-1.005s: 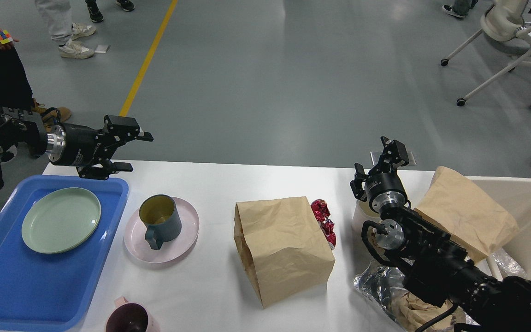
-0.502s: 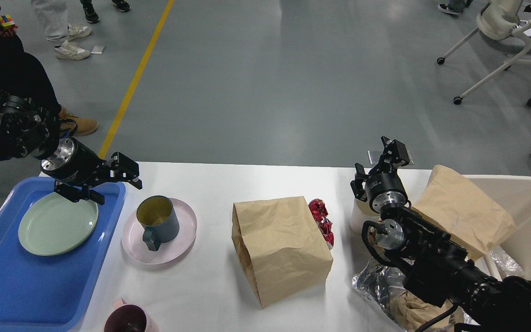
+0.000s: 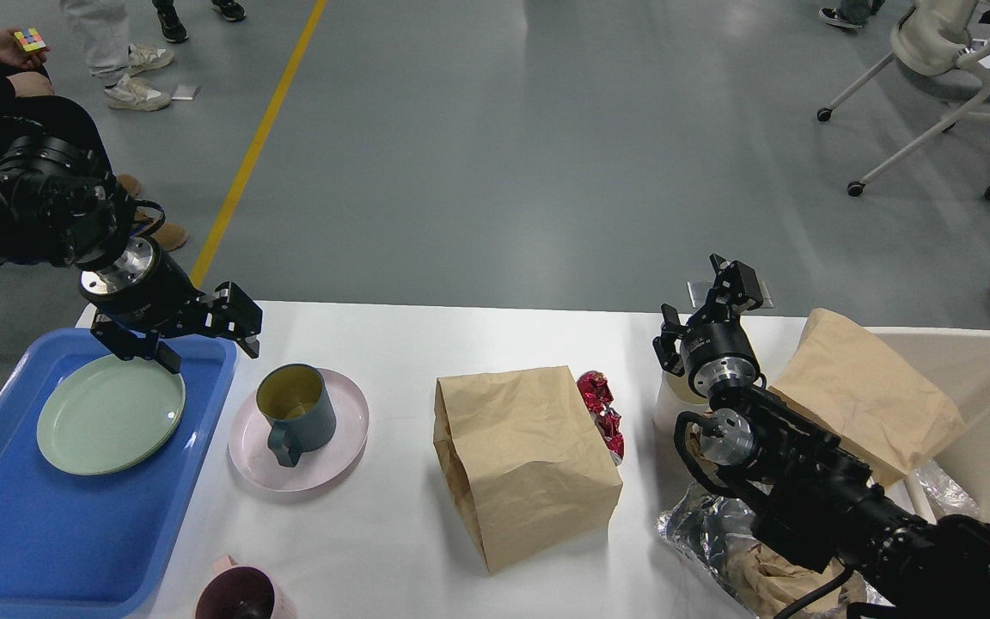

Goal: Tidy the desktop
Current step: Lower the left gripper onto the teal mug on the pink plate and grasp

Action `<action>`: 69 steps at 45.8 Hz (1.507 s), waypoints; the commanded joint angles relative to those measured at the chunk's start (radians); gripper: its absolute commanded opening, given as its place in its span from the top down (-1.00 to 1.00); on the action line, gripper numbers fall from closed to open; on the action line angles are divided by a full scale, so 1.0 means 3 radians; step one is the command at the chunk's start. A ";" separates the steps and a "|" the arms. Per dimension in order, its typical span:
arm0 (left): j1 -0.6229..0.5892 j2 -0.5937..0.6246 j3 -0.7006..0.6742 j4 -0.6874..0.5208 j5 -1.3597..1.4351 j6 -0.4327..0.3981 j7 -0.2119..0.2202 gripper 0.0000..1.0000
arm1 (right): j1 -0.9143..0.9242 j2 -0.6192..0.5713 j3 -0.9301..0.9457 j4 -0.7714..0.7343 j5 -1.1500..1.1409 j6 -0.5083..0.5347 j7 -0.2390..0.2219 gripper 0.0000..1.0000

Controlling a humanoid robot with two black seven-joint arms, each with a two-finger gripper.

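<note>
trouble could start at the desktop's (image 3: pixel 392 550) left edge, where my left gripper (image 3: pixel 207 341) hangs with jaws spread between the green plate (image 3: pixel 110 413) and the mug (image 3: pixel 296 413), so dropping carelessly could tip that mug off its pink plate (image 3: pixel 345 425), while my right gripper (image 3: pixel 723 297), also spread, idles far right.

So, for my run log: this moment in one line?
left gripper open over blue plastic tray | right gripper open, idle | white rectangular desktop cluttered

No legible text or labels anywhere.
</note>
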 commanded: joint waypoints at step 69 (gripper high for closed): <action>0.0817 -0.0376 -0.0689 0.0308 -0.0010 0.0884 0.0937 -0.28 | 0.0001 0.0000 0.0000 0.0000 0.0000 0.0000 0.0000 -1.00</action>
